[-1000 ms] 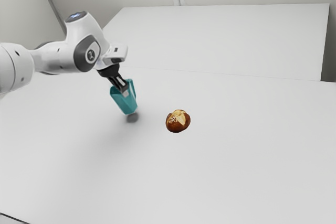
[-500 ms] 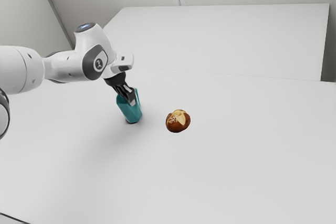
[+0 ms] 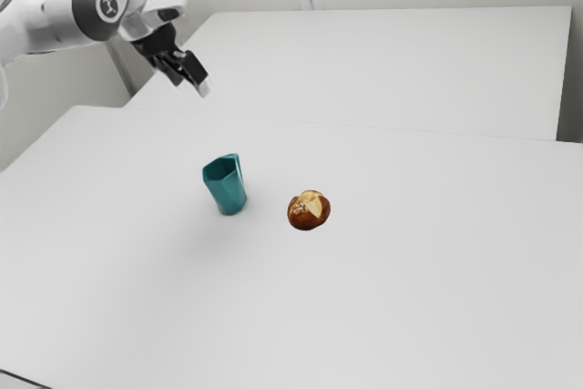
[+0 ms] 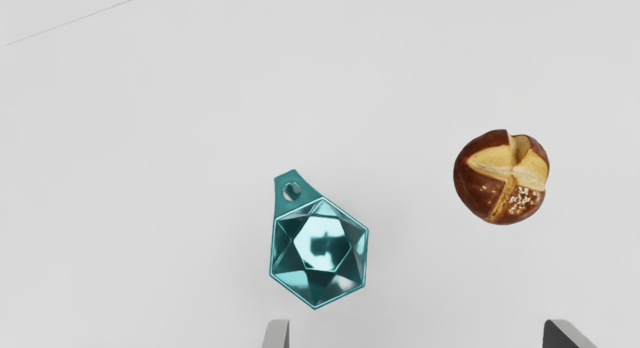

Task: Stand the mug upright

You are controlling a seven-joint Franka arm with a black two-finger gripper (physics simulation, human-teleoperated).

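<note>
Up and away from the mug your pincer has drawn, its fingers wide apart and empty. That mug stands upright on the table, near the bun. Expect it stiff, probably light, slippery; opposite flat sides would suit any grip.

Bright, soft light throws glare inside the mug.

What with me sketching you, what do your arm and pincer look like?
My arm is white, with rounded casings and a dark grey joint cover bearing a pale round emblem. My pincer is black with two blocky fingers, pale grey showing at their tips.
</note>
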